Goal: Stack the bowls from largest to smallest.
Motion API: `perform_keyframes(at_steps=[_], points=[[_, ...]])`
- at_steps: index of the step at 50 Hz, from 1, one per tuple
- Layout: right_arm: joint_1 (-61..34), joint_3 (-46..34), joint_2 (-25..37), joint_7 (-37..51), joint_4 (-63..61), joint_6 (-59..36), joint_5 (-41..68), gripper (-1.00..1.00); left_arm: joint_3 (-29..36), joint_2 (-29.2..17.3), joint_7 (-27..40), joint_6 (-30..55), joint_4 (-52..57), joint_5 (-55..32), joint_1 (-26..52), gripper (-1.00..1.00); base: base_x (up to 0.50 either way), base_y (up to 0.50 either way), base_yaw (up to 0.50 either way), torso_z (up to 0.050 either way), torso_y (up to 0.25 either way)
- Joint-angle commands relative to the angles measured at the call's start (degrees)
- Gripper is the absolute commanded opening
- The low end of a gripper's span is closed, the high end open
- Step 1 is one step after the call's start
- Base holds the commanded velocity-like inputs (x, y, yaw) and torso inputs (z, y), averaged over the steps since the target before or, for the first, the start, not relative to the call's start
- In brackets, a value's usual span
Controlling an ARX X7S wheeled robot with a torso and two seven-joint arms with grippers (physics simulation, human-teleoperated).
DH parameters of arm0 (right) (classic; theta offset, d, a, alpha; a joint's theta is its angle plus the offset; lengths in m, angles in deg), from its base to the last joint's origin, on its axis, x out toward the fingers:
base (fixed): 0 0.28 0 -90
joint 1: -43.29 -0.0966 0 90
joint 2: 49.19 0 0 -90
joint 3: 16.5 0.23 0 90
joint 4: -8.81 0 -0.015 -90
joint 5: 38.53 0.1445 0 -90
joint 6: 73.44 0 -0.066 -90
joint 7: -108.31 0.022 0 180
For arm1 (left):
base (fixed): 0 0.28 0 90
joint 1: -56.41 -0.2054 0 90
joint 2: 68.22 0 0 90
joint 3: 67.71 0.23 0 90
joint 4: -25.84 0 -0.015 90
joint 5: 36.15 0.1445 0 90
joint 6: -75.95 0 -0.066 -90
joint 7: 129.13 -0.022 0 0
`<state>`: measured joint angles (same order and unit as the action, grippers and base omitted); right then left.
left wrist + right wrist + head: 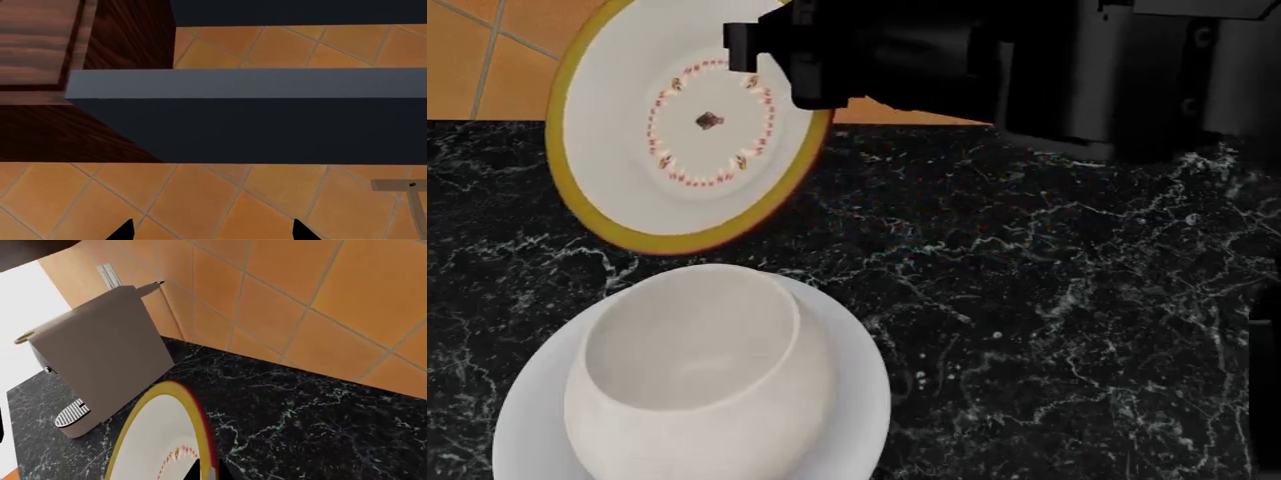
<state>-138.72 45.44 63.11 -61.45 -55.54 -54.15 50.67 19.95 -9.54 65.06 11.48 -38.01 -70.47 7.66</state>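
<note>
The small bowl with the yellow rim and red-dotted ring [687, 125] hangs tilted above the back left of the black marble counter. My right gripper [771, 55] is shut on its rim. The right wrist view shows that bowl [157, 440] at an angle, with my right gripper [205, 471] clamped across the rim. Below it in the head view, the deep cream-white bowl [694, 365] sits inside the wide shallow white bowl [857, 400]. My left gripper [212, 232] is open and empty in front of orange wall tiles, away from the bowls.
A grey coffee machine [100, 350] stands on the counter [1054, 320] against an orange tiled wall [300, 295]. The left wrist view shows dark wall shelves [267, 125] and a wooden cabinet [40, 50].
</note>
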Motion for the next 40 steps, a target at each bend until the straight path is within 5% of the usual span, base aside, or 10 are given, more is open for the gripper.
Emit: perform_keyframes(at_steps=[1, 23, 40], points=[[2.61, 1.54, -2.09, 0.32, -1.62, 1.13, 3.00, -1.00, -0.52, -0.29, 0.26, 0.09, 0.46, -0.45, -0.30, 1.00, 0.00, 0.00, 0.00, 0.000, 0.000], [8.26, 4.37, -0.81, 10.38, -9.63, -0.14, 13.56, -1.00, -0.62, -0.45, 1.41, 1.71, 2.03, -1.99, 0.95, 1.00, 0.00, 0.00, 0.00, 0.000, 0.000], [7.82, 1.59, -2.23, 4.01, -5.19, 2.26, 6.75, -1.00, -1.97, -0.92, 1.13, 0.32, 1.74, -1.86, -1.24, 1.00, 0.00, 0.00, 0.00, 0.000, 0.000]])
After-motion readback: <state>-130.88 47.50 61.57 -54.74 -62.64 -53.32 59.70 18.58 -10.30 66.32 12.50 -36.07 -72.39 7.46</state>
